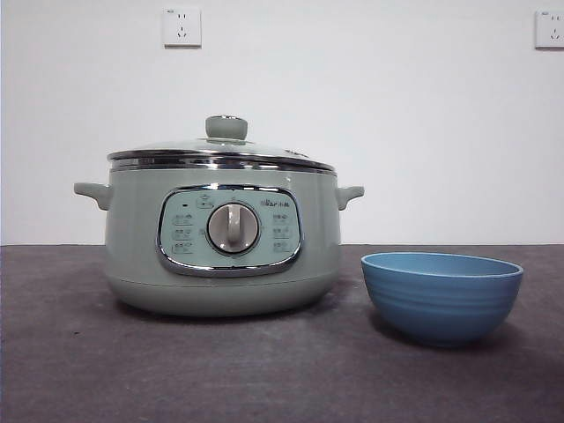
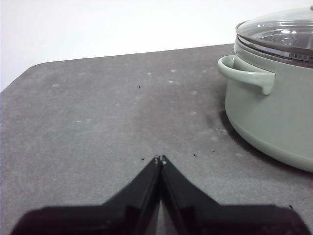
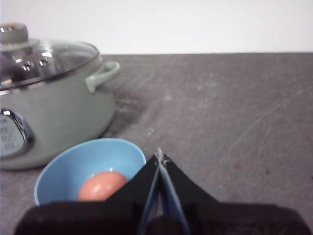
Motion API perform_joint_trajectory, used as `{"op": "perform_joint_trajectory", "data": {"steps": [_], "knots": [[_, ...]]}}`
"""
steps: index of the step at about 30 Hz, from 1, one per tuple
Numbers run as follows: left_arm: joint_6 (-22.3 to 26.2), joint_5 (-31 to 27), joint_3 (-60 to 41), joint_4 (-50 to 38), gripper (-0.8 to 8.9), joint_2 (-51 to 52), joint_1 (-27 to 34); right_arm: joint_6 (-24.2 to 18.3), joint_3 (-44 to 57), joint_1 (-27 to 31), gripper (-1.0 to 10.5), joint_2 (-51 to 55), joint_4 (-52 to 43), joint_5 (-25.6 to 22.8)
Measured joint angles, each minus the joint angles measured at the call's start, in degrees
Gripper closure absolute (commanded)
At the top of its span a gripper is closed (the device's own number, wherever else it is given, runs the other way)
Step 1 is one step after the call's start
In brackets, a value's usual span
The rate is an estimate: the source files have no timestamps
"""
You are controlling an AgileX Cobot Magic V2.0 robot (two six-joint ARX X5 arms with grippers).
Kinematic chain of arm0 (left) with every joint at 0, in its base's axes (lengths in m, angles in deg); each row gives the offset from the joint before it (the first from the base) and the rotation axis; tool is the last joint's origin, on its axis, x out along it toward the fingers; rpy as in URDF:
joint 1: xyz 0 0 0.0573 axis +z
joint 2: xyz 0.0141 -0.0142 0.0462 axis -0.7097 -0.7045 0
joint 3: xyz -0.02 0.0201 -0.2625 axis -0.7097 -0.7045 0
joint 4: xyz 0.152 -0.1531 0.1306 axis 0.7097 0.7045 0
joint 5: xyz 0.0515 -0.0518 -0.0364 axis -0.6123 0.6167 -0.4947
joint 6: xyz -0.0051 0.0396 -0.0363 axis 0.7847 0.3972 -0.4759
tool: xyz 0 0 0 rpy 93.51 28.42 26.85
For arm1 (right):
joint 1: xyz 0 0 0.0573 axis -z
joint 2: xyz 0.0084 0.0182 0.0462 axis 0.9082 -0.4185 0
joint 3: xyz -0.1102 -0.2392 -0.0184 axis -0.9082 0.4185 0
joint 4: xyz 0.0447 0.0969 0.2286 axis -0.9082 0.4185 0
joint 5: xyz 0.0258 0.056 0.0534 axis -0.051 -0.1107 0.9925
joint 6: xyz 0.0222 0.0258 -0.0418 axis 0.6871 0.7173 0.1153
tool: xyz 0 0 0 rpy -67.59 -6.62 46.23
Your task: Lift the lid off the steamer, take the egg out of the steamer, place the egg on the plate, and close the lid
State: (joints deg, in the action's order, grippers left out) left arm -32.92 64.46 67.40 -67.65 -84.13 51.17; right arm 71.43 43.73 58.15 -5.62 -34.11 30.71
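Note:
The sage-green steamer (image 1: 222,238) stands left of centre with the glass lid (image 1: 220,150) seated on it, knob on top. The steamer also shows in the left wrist view (image 2: 274,112) and the right wrist view (image 3: 54,107). The blue plate (image 1: 441,295), a deep bowl, stands to its right. In the right wrist view the brown egg (image 3: 101,186) lies inside the plate (image 3: 73,169). My left gripper (image 2: 160,159) is shut and empty over bare table beside the steamer's handle. My right gripper (image 3: 160,157) is shut and empty, just beside the plate. Neither gripper shows in the front view.
The dark grey table (image 1: 264,370) runs to a white wall with two sockets (image 1: 181,26). The table's rounded far corner shows in the left wrist view (image 2: 34,73).

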Motion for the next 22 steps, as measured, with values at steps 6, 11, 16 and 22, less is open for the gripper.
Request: {"op": "perform_joint_trajectory", "data": {"steps": [6, 11, 16, 22], "knots": [[0.0, 0.0, 0.0, -0.02, 8.17, 0.0, 0.0, 0.57, 2.23, 0.0, 9.5, 1.33, -0.5, -0.02], [0.0, 0.0, 0.0, -0.02, 8.17, 0.0, 0.0, 1.01, 2.23, 0.0, 9.5, 1.38, -0.52, 0.0], [0.0, 0.0, 0.0, -0.02, 8.17, 0.0, 0.0, 1.2, 2.23, 0.0, 9.5, 1.38, -0.52, 0.0], [0.0, 0.0, 0.0, -0.02, 8.17, 0.0, 0.0, 1.22, 2.23, 0.0, 9.5, 1.38, -0.55, 0.0]]}}
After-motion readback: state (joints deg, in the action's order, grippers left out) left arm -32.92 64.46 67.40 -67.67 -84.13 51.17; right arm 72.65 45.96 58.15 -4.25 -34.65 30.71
